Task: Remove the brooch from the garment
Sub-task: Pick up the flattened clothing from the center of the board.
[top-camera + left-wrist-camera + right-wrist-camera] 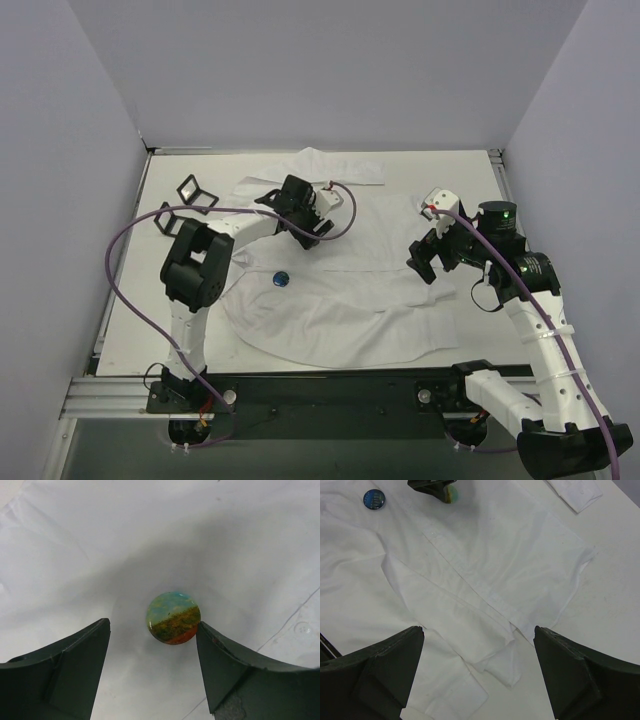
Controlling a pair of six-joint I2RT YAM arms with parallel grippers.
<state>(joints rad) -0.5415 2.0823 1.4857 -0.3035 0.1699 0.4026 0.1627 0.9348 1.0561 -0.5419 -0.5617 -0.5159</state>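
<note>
The garment (330, 300) is a large white shirt spread flat over the table, also seen from the right wrist (485, 555). A round brooch (173, 617) with a blue, green and red picture sits on the fabric (150, 540). My left gripper (152, 625) is open low over it, one finger on each side; the right finger (220, 665) touches the brooch's edge and the left finger (75, 665) stands apart. From above, that gripper (318, 222) is near the collar. My right gripper (425, 262) hovers open over the shirt's right side (479, 630), holding nothing.
A second round pin, blue (282, 278), lies on the shirt nearer the left arm's elbow, also in the right wrist view (374, 499). Two black frame-like objects (198, 192) (170, 218) lie on the table at the back left. Walls enclose three sides.
</note>
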